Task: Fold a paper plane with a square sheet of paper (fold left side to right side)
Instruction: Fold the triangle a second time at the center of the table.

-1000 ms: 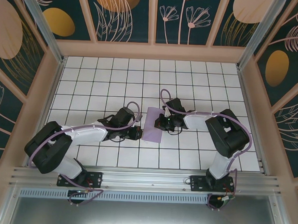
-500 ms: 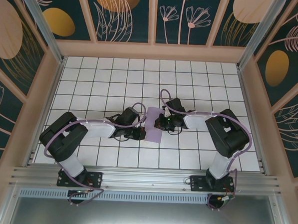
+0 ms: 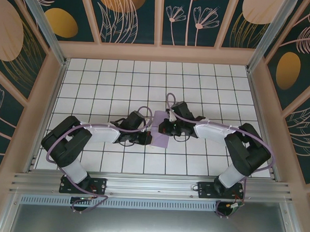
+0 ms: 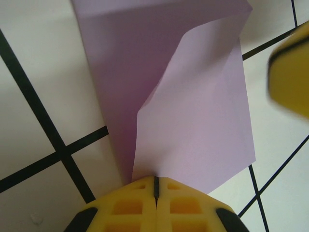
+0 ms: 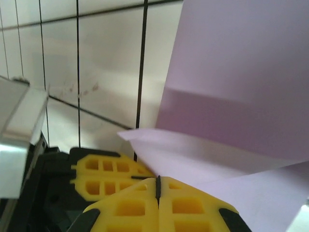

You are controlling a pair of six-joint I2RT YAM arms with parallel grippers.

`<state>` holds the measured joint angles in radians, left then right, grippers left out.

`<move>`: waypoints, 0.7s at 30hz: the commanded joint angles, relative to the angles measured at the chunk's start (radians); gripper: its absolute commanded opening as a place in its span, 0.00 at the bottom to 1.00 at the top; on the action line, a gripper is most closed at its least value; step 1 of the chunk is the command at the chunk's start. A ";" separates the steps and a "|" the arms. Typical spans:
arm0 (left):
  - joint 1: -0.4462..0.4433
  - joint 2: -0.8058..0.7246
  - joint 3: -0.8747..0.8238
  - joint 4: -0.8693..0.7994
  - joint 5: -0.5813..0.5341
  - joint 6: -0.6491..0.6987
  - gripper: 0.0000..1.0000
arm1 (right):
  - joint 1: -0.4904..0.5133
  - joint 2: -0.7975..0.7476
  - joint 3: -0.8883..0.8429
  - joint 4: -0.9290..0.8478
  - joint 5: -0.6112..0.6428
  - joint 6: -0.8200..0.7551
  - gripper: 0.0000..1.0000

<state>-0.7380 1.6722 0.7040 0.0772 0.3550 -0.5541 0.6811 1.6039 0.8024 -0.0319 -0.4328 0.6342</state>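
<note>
Lavender square sheet of paper (image 4: 193, 111) runs near-to-far; left gripper (image 4: 155, 186) pinches its lifted left edge (right gripper (image 5: 158, 186) sits clenched just right of it).

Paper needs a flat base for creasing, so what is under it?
The white gridded table lies under the paper; black grid lines run beneath its edges. Whatever else the folded sheet covers is hidden.

Tabletop (image 3: 105, 82): white square tiles, dark grout lines. Faint smudges (image 5: 77, 89) on one tile, right wrist view. Enclosure walls (image 3: 129, 16): dark teal panels with pale leaf and flower print, wood-tone framing. Aluminium rail (image 3: 151, 187) along near edge.
</note>
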 commanded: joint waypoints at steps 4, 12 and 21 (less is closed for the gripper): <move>0.001 0.033 -0.020 -0.050 -0.072 0.016 0.00 | 0.039 0.072 0.010 0.010 -0.015 0.007 0.00; 0.002 0.031 -0.015 -0.059 -0.079 0.016 0.00 | 0.065 0.124 0.041 0.024 -0.034 0.011 0.00; 0.001 0.029 -0.015 -0.075 -0.089 0.024 0.00 | 0.072 0.151 0.047 0.009 -0.019 0.009 0.00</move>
<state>-0.7387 1.6722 0.7040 0.0761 0.3508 -0.5533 0.7444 1.7256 0.8192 -0.0238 -0.4496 0.6376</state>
